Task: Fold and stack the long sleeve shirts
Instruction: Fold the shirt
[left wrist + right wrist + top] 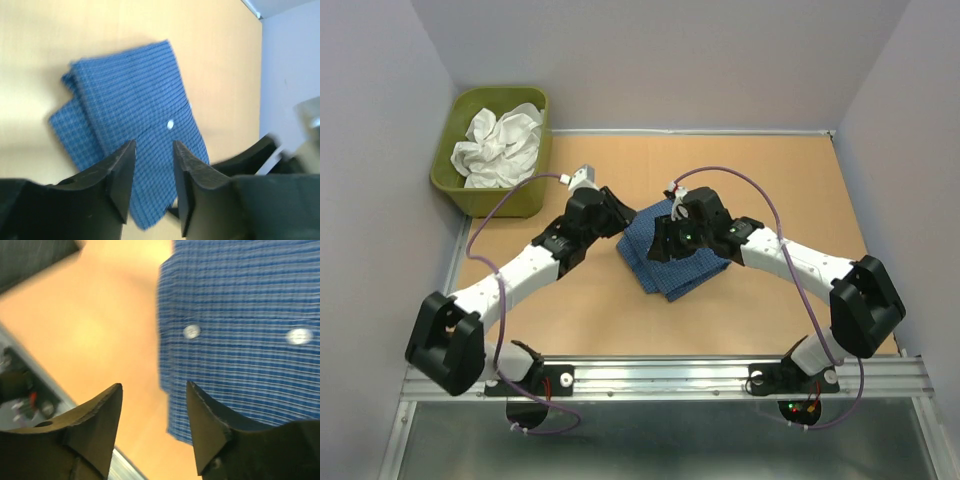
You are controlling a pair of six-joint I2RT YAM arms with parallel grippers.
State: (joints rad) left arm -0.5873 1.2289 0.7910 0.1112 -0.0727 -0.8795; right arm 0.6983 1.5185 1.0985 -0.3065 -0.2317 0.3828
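The dark blue checked shirt [677,274] lies folded into a compact bundle on the tan table [790,190], with pale buttons showing on top. A crumpled white garment [502,145] fills the olive-green tub at the back left. My left gripper [621,213] hovers at the shirt's left edge. In the left wrist view its jaws [154,150] stand apart above the shirt [125,100] with nothing between them. My right gripper [666,238] is over the shirt's middle. In the right wrist view it [154,385] is open, straddling the edge of the shirt [240,330] and holding nothing.
The olive-green tub [525,195] stands at the table's back left corner, close to the left arm. Grey walls close in the left, back and right sides. A metal rail [660,378] carrying both arm bases runs along the near edge.
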